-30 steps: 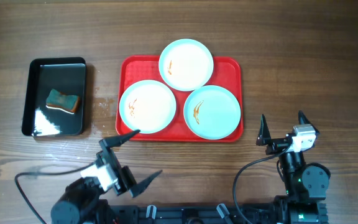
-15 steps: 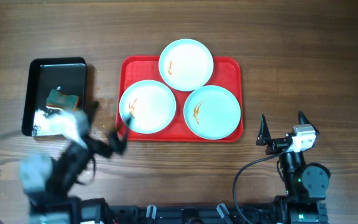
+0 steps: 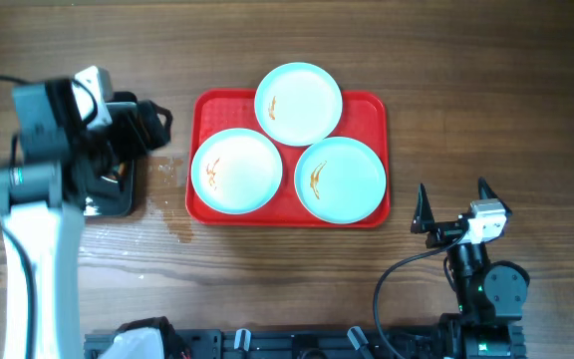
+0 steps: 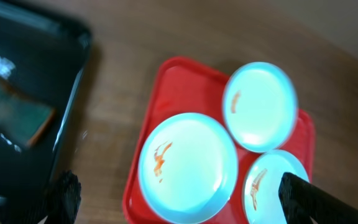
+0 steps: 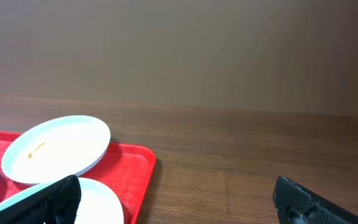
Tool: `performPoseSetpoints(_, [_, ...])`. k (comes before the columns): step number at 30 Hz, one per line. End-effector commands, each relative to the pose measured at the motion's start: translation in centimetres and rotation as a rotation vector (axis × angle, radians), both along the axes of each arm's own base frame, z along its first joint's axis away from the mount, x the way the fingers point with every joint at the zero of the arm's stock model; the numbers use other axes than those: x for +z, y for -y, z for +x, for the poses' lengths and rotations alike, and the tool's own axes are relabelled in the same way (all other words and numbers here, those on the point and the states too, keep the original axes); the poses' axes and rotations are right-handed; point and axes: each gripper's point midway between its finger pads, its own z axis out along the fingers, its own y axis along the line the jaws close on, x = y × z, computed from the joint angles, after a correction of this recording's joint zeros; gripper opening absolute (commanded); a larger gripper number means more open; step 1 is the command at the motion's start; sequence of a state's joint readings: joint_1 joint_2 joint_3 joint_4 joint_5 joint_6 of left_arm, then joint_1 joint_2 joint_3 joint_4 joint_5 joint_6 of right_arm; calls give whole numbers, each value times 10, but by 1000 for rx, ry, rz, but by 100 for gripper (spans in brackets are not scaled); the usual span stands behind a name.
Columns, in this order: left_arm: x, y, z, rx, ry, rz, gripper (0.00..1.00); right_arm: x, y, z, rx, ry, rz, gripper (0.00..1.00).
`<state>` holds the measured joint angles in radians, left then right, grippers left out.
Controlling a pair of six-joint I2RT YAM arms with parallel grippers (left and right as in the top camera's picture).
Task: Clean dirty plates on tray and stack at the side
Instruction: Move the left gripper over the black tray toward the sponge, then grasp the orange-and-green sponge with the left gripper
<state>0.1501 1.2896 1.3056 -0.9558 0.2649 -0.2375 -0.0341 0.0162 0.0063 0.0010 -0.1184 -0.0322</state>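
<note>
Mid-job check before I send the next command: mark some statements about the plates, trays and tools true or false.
1. All three pale mint-white round plates sit on the red rectangular plastic tray. True.
2. The plates are wiped clean. False: each shows orange-brown smears.
3. The left tool holds the green sponge. False: it is open and empty; the sponge lies in the glossy black tray.
4. The right tool is open, apart from the red tray. True.

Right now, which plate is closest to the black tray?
The front-left plate, by the red tray's left edge; the other two sit farther right.
</note>
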Motion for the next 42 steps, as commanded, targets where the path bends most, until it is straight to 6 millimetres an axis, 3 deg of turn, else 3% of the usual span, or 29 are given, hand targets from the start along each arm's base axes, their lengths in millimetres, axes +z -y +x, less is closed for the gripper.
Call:
performPoseSetpoints(1, [-18, -55, 27, 306, -171, 44, 100, 2, 4, 0, -21, 11, -18, 100])
performPoseSetpoints(3, [-34, -78, 37, 386, -241, 86, 100, 2, 4, 0, -21, 11, -18, 100])
performPoseSetpoints(4, [-51, -91, 48, 432, -271, 59, 100, 2, 4, 0, -21, 11, -18, 100])
performPoseSetpoints(8, [-84, -109, 58, 464, -322, -8, 100, 2, 4, 0, -21, 12, -18, 99])
performPoseSetpoints(15, [-140, -164, 38, 707, -480, -48, 100, 2, 4, 0, -21, 11, -18, 100])
performPoseSetpoints(16, [-148, -171, 35, 724, -499, -58, 96, 2, 4, 0, -21, 11, -18, 100])
performPoseSetpoints(18, [-156, -177, 33, 730, -513, -59, 89, 2, 4, 0, -20, 11, -18, 100])
performPoseSetpoints(27, [-179, -171, 32, 711, -574, -67, 84, 2, 4, 0, -21, 11, -18, 100])
performPoseSetpoints(30, [-191, -171, 31, 709, -602, -69, 72, 2, 4, 0, -21, 11, -18, 100])
performPoseSetpoints(37, [-219, -172, 36, 706, -631, -75, 76, 2, 4, 0, -21, 12, -18, 100])
performPoseSetpoints(42, [-223, -175, 45, 704, -602, -80, 74, 2, 4, 0, -21, 11, -18, 100])
